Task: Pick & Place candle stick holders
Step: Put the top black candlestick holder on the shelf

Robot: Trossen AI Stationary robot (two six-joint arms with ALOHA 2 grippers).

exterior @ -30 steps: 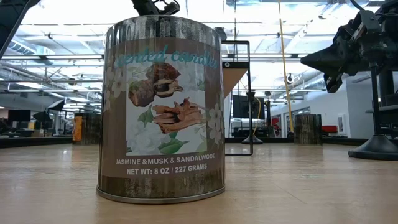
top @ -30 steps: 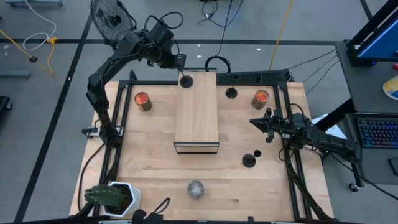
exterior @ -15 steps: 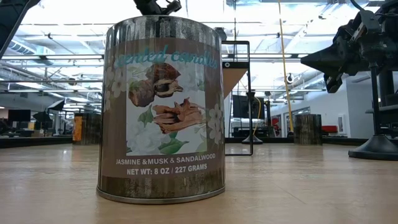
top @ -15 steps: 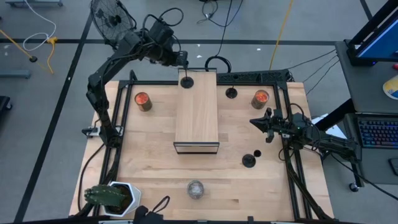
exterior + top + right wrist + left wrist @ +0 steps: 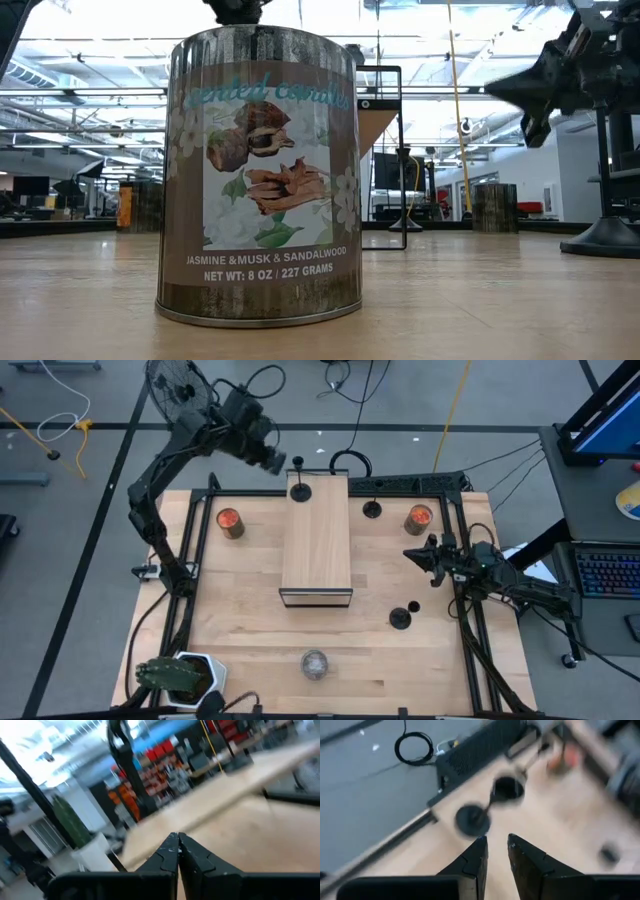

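With one candle stick holder (image 5: 299,490) standing at the 12 o'clock end of the wooden box (image 5: 317,540), my left gripper (image 5: 279,461), fingers slightly parted and empty, needed a straight lift clear of its stem

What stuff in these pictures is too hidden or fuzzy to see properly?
- Low view: a big candle tin fills the front and blocks the wooden box and the holder standing on it.
- Left wrist view: motion blur smears two holders; their thin stems barely show.
- Right wrist view: everything past the shut right claw is blurred; one holder can just be made out.
- High view: the small dark bit beside the near holder is too small to identify.
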